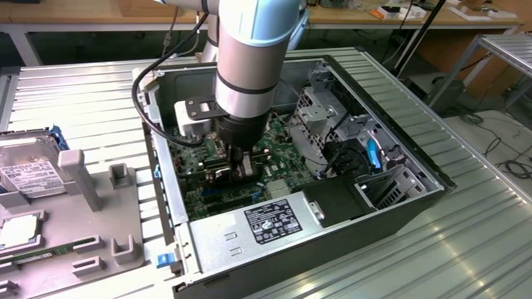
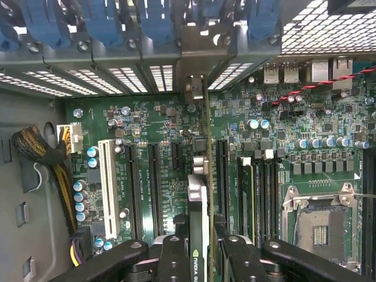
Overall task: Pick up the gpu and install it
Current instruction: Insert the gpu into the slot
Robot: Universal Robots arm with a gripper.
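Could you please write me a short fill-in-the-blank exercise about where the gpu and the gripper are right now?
1. The gripper is shut on the ____.
2. The gpu stands on edge above the green ____ inside the computer case.
3. The gpu's metal bracket end faces the row of ____ slot clips.
4. In the exterior view, the hard drive lies outside the case on that view's ____.

Missing words: gpu; motherboard; blue; left

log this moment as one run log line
phase: install | gripper: shut on gpu | gpu: edge-on over motherboard slots | place: inside pc case
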